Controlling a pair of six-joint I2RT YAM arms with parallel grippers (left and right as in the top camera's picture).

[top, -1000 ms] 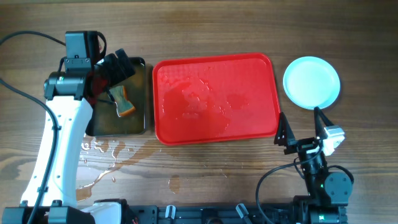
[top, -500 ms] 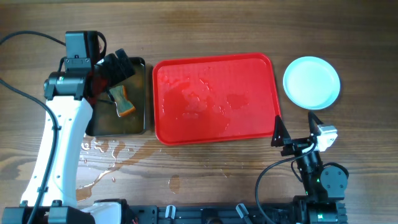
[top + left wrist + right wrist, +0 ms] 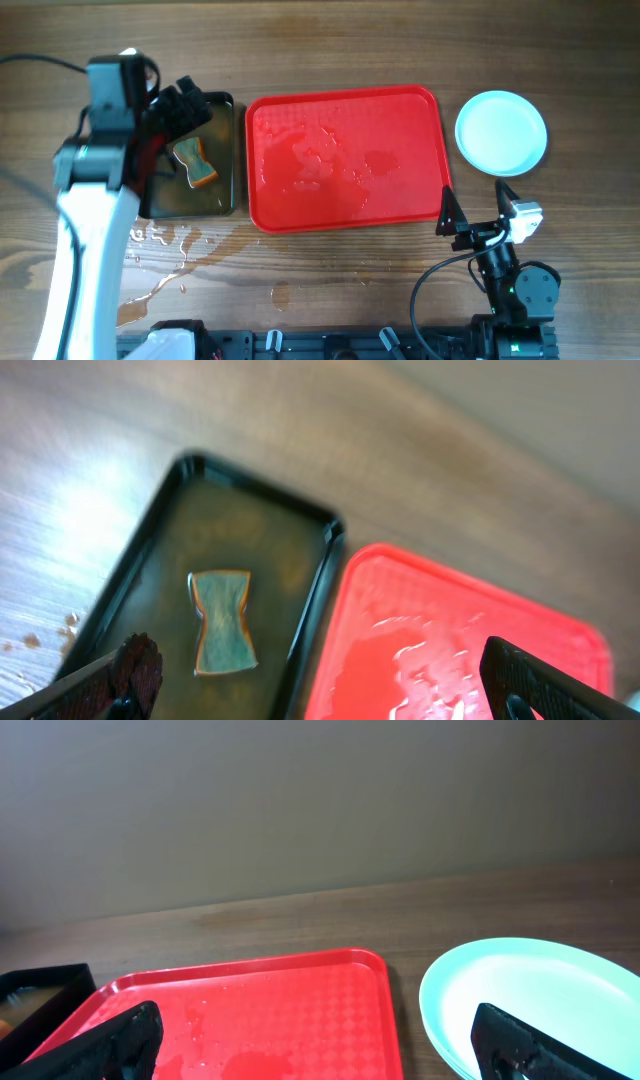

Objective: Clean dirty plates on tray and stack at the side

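The red tray (image 3: 345, 158) lies in the middle of the table, wet and with no plates on it. It also shows in the left wrist view (image 3: 460, 630) and the right wrist view (image 3: 260, 1005). The pale blue-white plates (image 3: 501, 132) sit stacked to the right of the tray, clean on top, and show in the right wrist view (image 3: 520, 985). My left gripper (image 3: 185, 108) is open and empty above the black tray, as the left wrist view (image 3: 325, 695) shows. My right gripper (image 3: 478, 208) is open and empty near the tray's front right corner, also visible in the right wrist view (image 3: 320, 1050).
A black tray (image 3: 226, 190) holding murky water stands left of the red tray, with a green and orange sponge (image 3: 193, 162) lying in it; both show in the left wrist view, tray (image 3: 310, 590) and sponge (image 3: 222, 622). Spilled water (image 3: 165, 262) lies at the front left.
My left arm has risen and shifted left above the black tray; the sponge stays where it lay. My right gripper drew slightly left and back a second ago, then held still.
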